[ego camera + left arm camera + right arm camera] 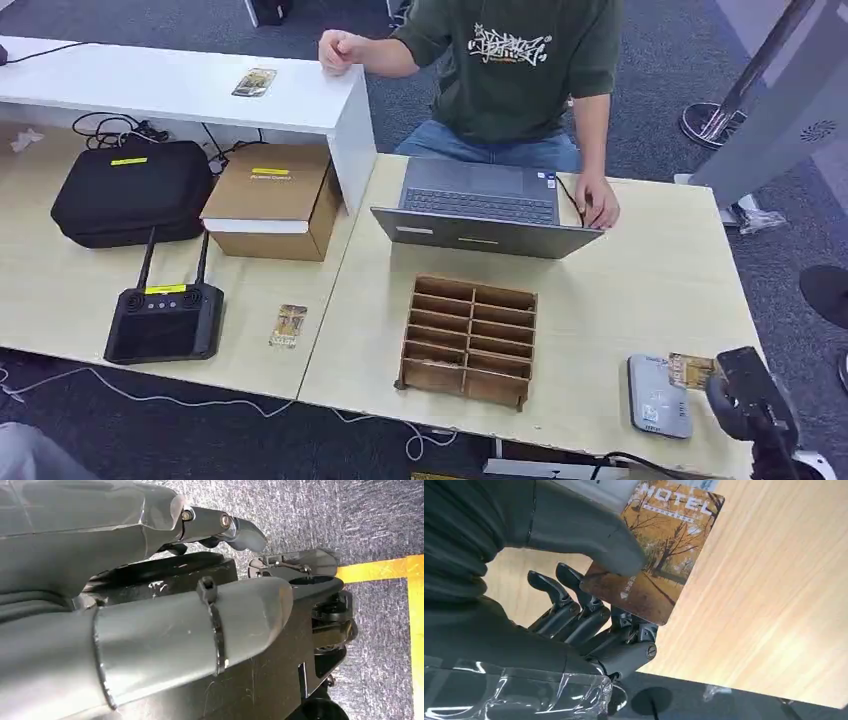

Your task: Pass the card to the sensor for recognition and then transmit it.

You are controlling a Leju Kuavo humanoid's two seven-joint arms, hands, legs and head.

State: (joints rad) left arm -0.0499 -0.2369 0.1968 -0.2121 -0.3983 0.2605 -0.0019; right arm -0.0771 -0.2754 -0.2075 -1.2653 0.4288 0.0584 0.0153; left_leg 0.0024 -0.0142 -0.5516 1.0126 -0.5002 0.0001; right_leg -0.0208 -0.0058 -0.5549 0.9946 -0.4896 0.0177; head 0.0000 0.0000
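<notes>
Pale wood surface [640,300] carries everything, with a person [520,70] in a green shirt seated at its far side, one hand on a grey laptop [480,210]. A black case [130,190] and a cardboard box [272,200] sit well to the left, with a black remote controller [165,320] nearer the front edge. A wooden slotted organizer [468,340] stands in front of the laptop. Near the front right corner lies the grey sensor [658,395]. The right robot hand [745,395] pinches the card [659,545], printed with autumn trees and the word HOTEL, between thumb and fingers, holding it at the sensor's right edge. The left robot hand [150,580] hangs over grey floor, its fingers apart and holding nothing. Two more cards lie on the surfaces at left.
</notes>
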